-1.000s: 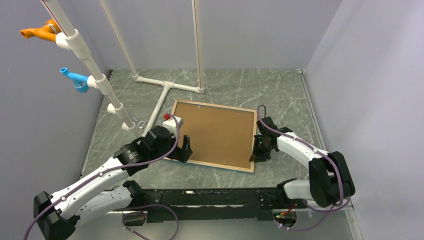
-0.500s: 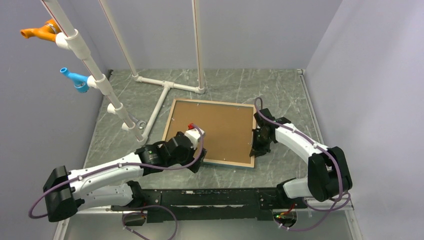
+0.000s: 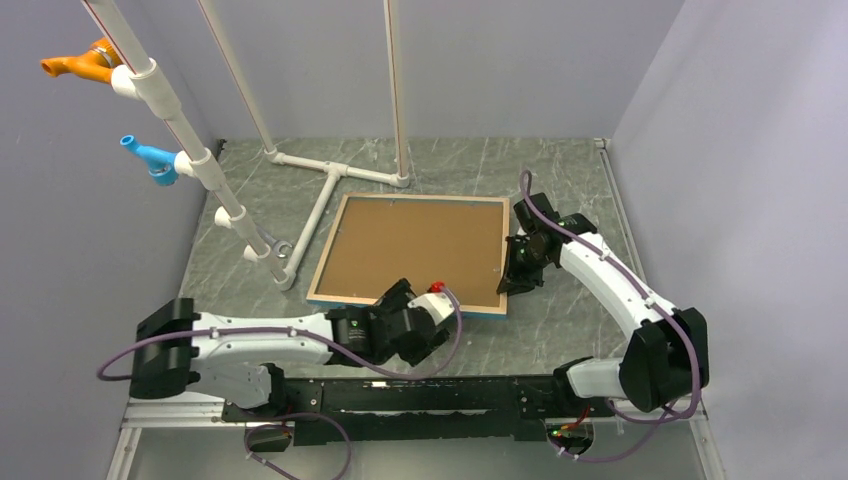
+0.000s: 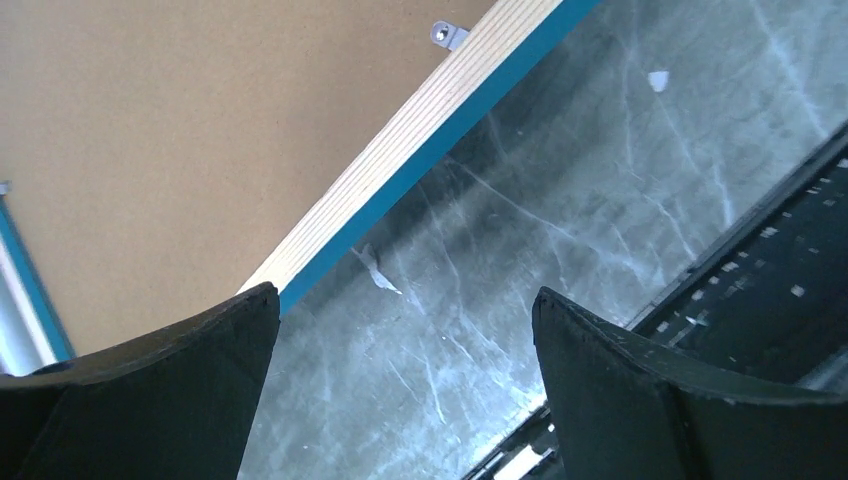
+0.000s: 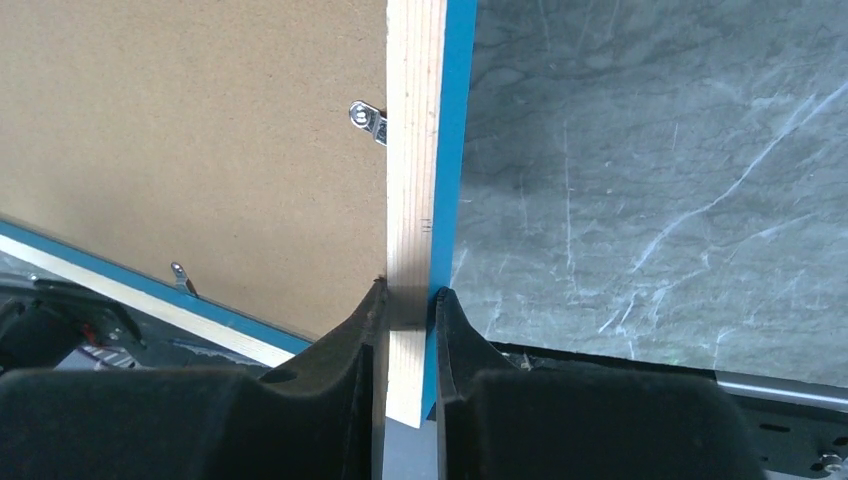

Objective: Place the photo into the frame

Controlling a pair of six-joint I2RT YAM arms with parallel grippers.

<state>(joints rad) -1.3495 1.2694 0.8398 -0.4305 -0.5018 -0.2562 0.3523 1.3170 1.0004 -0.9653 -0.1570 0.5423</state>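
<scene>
The frame (image 3: 322,258) is held up off the table at its right side, with a brown backing board (image 3: 415,245) filling it, light wood rim up and blue on its outer edge. My right gripper (image 3: 519,277) is shut on the frame's right rim near the near corner; the right wrist view shows the fingers (image 5: 360,325) pinching the wood and blue strip (image 5: 415,200). My left gripper (image 3: 398,298) is open and empty over bare table just beside the frame's near edge (image 4: 420,130), as the left wrist view (image 4: 402,296) shows. The photo is not in view.
A white PVC pipe stand (image 3: 335,180) with orange (image 3: 80,65) and blue (image 3: 148,158) fittings rises at the back left. A black rail (image 3: 420,392) runs along the near edge. Small metal tabs (image 5: 367,120) hold the backing board. Grey walls close in the sides.
My left arm has swung from the frame's left side round to its near edge. The frame has turned squarer to the table and risen at its right side, with my right gripper still holding its rim.
</scene>
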